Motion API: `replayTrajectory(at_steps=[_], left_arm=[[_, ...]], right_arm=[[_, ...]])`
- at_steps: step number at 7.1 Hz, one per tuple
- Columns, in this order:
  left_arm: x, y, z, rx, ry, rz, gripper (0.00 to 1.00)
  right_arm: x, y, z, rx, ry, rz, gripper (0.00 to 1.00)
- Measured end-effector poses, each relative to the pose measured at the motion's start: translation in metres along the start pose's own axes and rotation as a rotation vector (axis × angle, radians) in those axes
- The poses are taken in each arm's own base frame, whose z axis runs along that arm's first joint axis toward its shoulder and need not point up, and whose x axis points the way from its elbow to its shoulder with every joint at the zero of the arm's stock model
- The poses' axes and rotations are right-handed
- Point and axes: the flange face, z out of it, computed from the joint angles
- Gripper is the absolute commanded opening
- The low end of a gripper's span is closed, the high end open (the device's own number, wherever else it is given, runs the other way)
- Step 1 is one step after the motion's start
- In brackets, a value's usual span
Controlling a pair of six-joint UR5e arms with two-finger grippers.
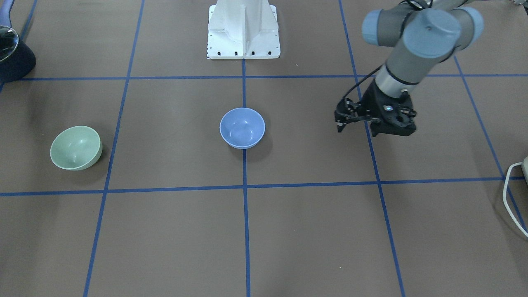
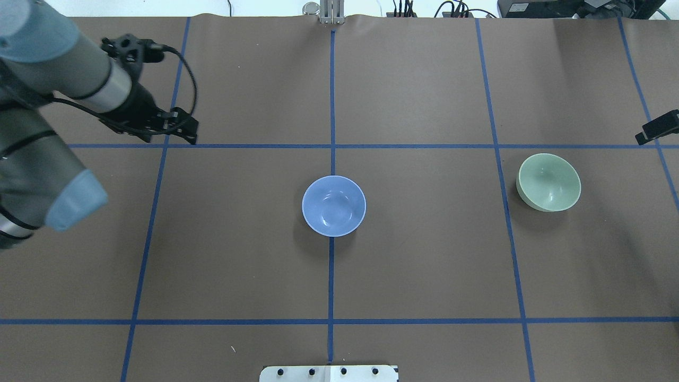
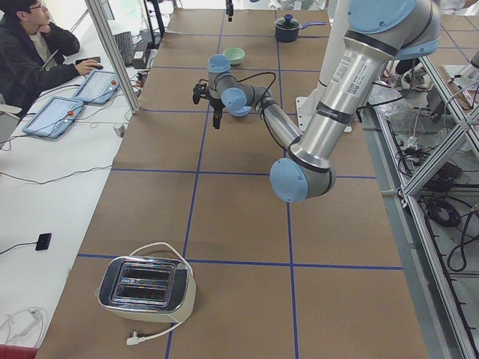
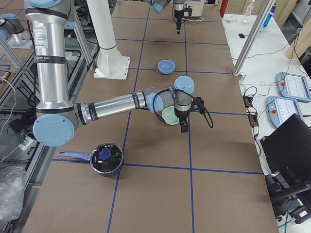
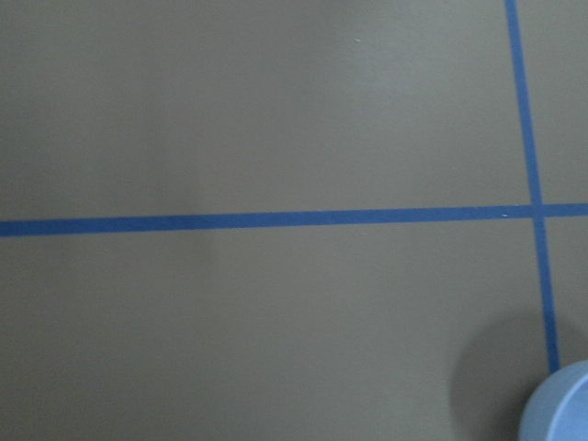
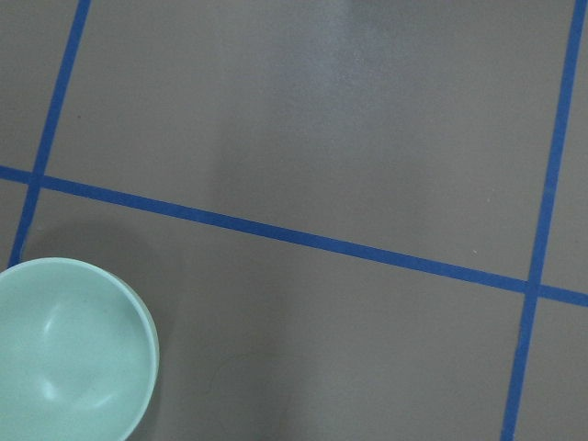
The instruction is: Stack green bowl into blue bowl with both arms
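The green bowl (image 1: 76, 147) sits upright on the brown table on the robot's right side; it also shows in the overhead view (image 2: 549, 182) and the right wrist view (image 6: 69, 354). The blue bowl (image 1: 242, 128) sits upright at the table's middle (image 2: 333, 206), and its rim shows in a corner of the left wrist view (image 5: 560, 404). My left gripper (image 1: 354, 128) hangs above the table well off the blue bowl, open and empty (image 2: 185, 135). My right gripper (image 2: 655, 131) hovers just beyond the green bowl (image 4: 184, 127). It is open.
A dark pot with a lid (image 4: 106, 159) stands at the robot's right end of the table. A white toaster (image 3: 146, 288) with its cord stands at the left end. The white base pedestal (image 1: 243, 37) is at the robot's side. An operator (image 3: 26, 45) sits beside the table.
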Motion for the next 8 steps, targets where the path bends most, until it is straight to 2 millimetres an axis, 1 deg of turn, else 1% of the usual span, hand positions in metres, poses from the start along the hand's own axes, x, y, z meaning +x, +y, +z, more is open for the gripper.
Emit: replayTrajectory(at_steps=[1,2,3,4,5,6,7,8], left_arm=[[-0.083,-0.003,-0.024,-0.006,-0.032,0.055,0.98],[-0.161,0.002,-0.042,-0.021,-0.07,0.096,0.98],[-0.24,0.012,-0.06,-0.049,-0.114,0.125,0.98],[-0.313,0.029,-0.08,-0.082,-0.145,0.151,0.99],[-0.37,0.052,-0.095,-0.108,-0.159,0.173,0.99],[-0.406,0.073,-0.102,-0.121,-0.161,0.182,0.99],[-0.419,0.084,-0.104,-0.127,-0.16,0.183,0.99],[-0.425,0.089,-0.104,-0.13,-0.159,0.182,0.99]], right_arm=[[-0.022,-0.011,0.002,0.003,-0.012,-0.026,1.0],[-0.042,-0.019,0.001,0.01,-0.026,-0.047,1.0],[-0.057,-0.022,0.002,0.011,-0.032,-0.062,1.0],[-0.067,-0.021,0.011,-0.001,-0.023,-0.075,1.0],[-0.075,-0.019,0.027,-0.021,-0.004,-0.091,1.0],[-0.082,-0.018,0.05,-0.042,0.009,-0.114,0.99],[-0.084,-0.017,0.074,-0.046,0.013,-0.142,0.91],[-0.084,-0.015,0.095,-0.048,0.01,-0.163,0.79]])
